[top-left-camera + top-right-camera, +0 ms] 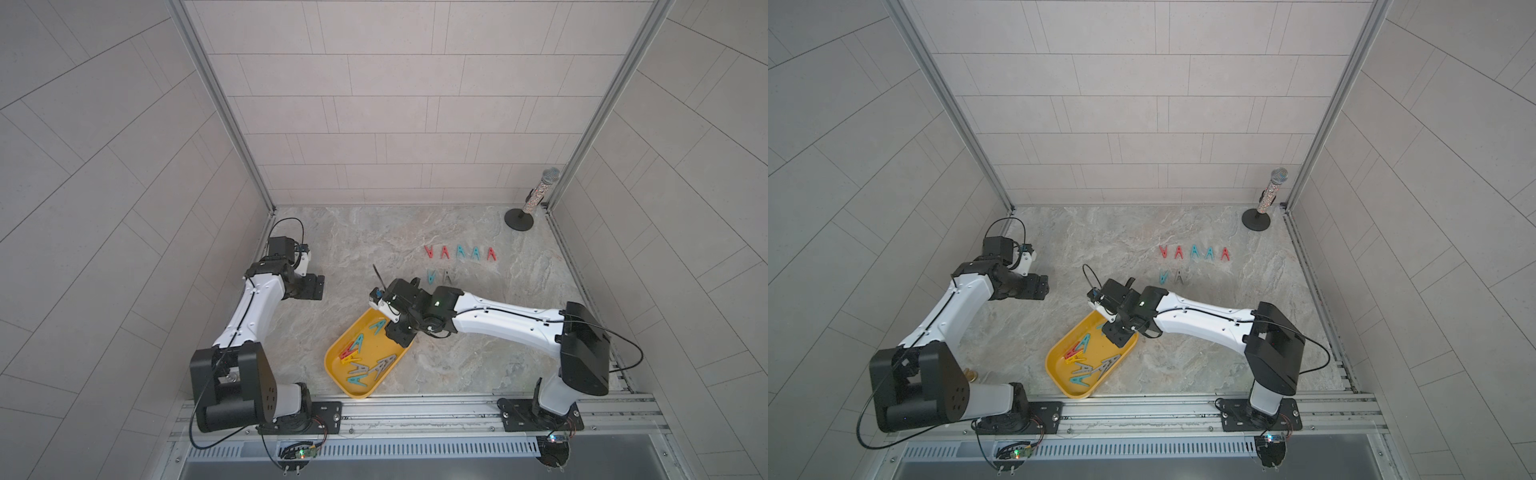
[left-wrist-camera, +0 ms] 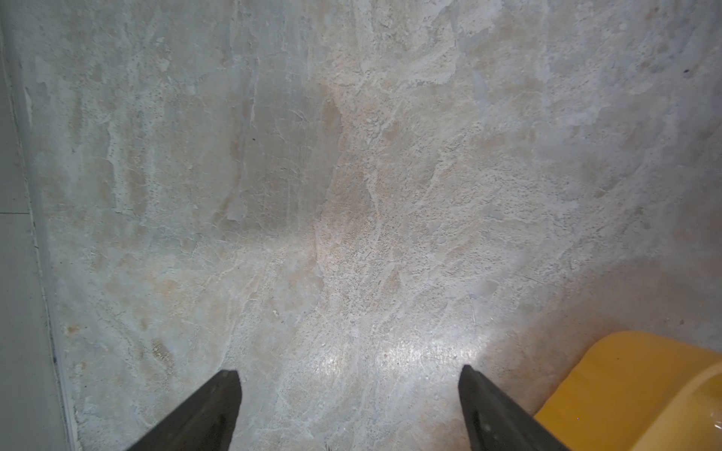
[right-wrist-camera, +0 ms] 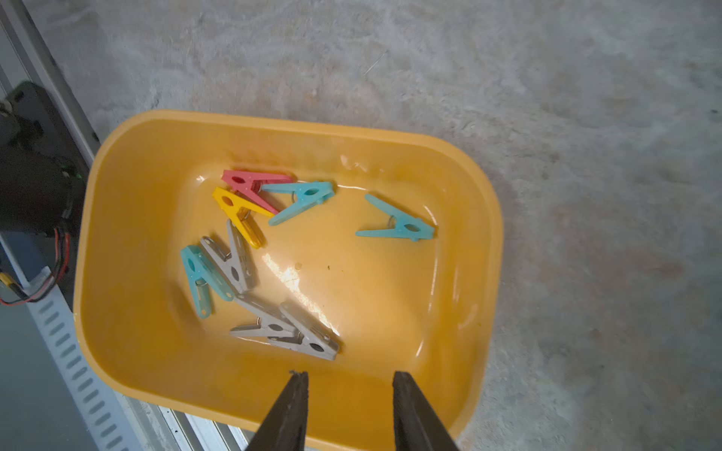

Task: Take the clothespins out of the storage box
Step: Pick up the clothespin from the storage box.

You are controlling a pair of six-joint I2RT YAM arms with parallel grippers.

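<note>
A glittery microphone [image 1: 536,193] stands on a round black base [image 1: 519,219] at about two o'clock, in the table's far corner. The marbled table [image 1: 374,237] is walled by grey tiles [image 1: 374,83]. A metal rail [image 1: 415,409] runs along six o'clock.

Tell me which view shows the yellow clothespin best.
The right wrist view: the yellow clothespin lies close and sharp. In both top views it is tiny, nearly lost against the yellow storage box. The left wrist view misses it.
</note>
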